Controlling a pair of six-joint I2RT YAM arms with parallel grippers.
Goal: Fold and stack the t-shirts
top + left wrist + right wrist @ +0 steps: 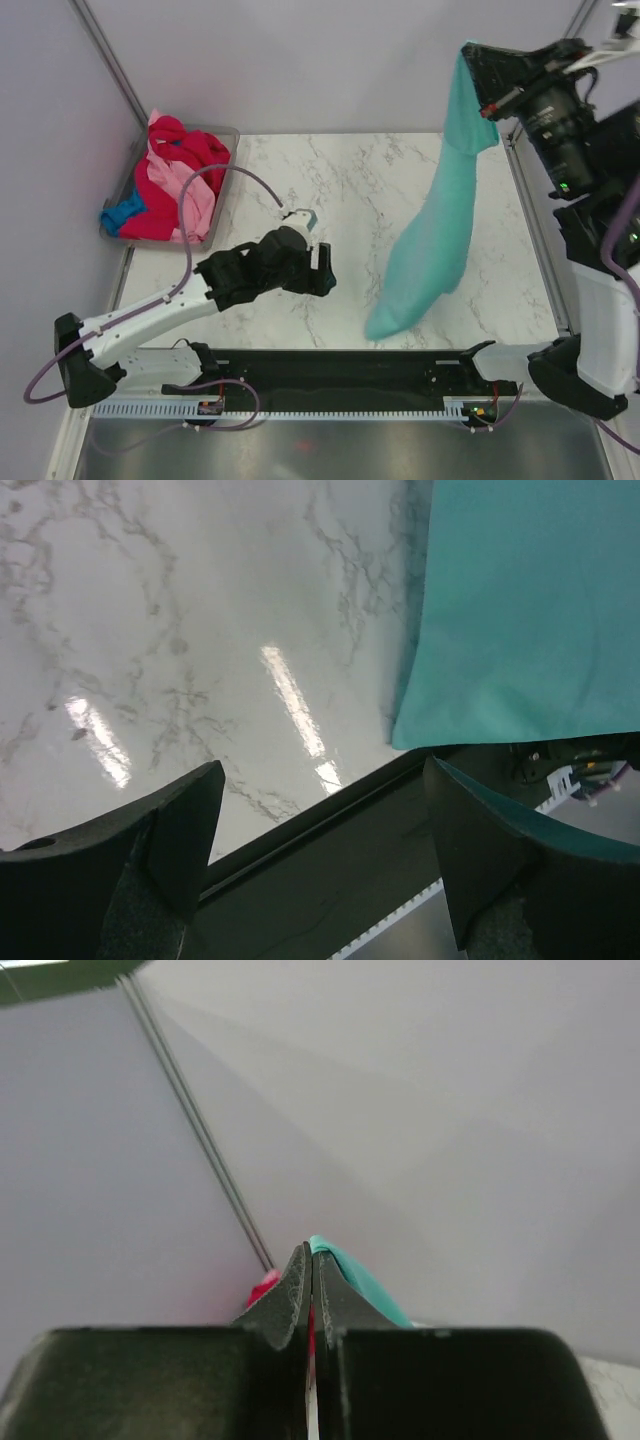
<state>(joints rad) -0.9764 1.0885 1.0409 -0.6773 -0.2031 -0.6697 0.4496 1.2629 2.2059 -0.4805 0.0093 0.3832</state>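
Overhead: teal tee [435, 230] hangs full-length from right pincer [473, 55].

Teal t-shirt [432, 240] mid-air, right of centre

The desk [350, 200] [150, 630] has a glossy white marble-patterned top with grey veins, and ceiling lights reflect on it. At its far left corner stands a grey translucent plastic tub [232, 150] heaped with a crimson tee [190, 150], a pink tee [195, 195] and a blue tee [122, 213] at the tub's near left corner. A black mounting bar [340, 370] [330, 860] lies along the near edge. The teal t-shirt [435, 230] [530, 610] hangs with its lower end close to the desk; whether they touch cannot be told.
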